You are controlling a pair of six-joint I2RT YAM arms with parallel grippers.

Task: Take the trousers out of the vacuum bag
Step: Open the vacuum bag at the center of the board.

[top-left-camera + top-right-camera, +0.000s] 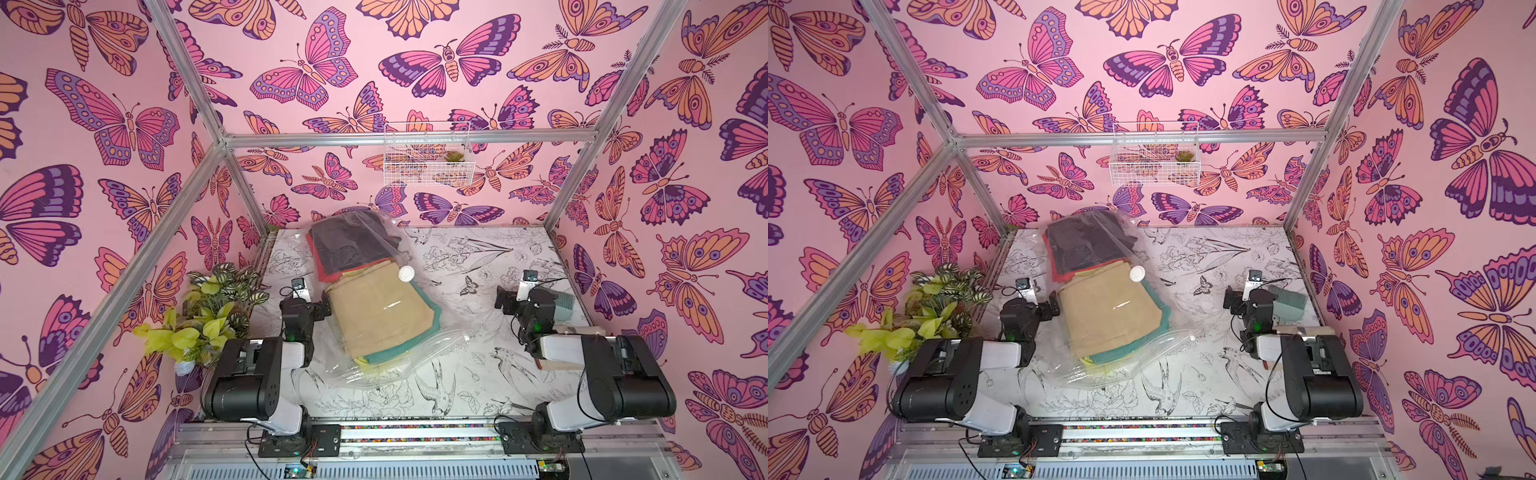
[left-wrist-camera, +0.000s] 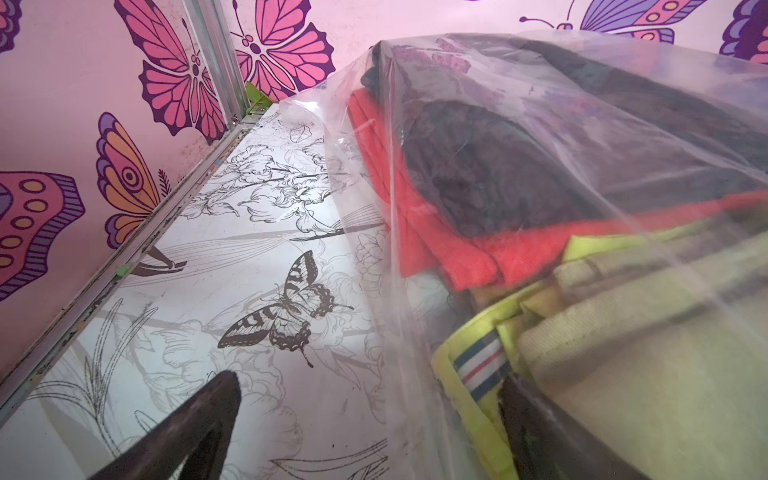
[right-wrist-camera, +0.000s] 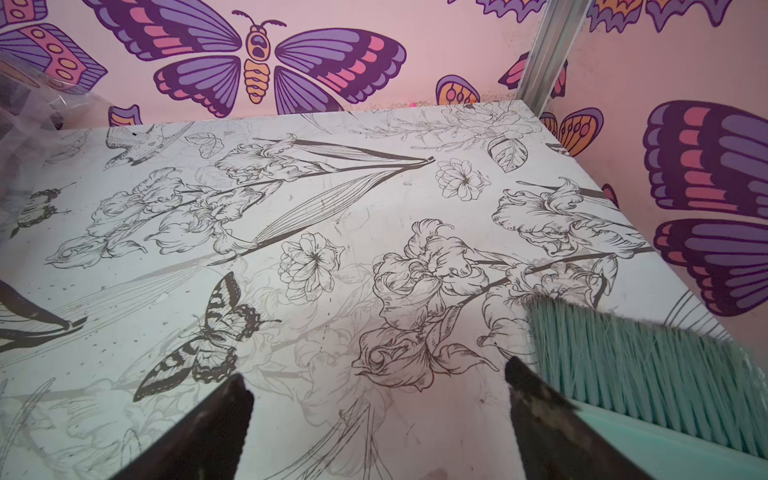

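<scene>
The vacuum bag [image 1: 365, 374] lies slantwise on the table in both top views, its round white valve cap [image 1: 406, 274] on top. Inside it are the folded trousers: tan [image 1: 374, 316] over teal [image 1: 399, 353] and yellow at the near end, black [image 1: 345, 245] over red at the far end. My left gripper [image 1: 322, 308] is open against the bag's left side. In the left wrist view the bag [image 2: 374, 291] fills only the right part of the space between its fingertips [image 2: 220, 399], and red cloth [image 2: 457, 249] shows through. My right gripper [image 3: 376, 386] is open over bare table, well right of the bag.
A leafy plant [image 1: 208, 316] stands at the table's left edge beside the left arm. A teal brush [image 3: 644, 374] lies just right of the right gripper. A white wire basket [image 1: 428, 158] hangs on the back wall. The flower-printed table [image 1: 498, 257] stretches between bag and right wall.
</scene>
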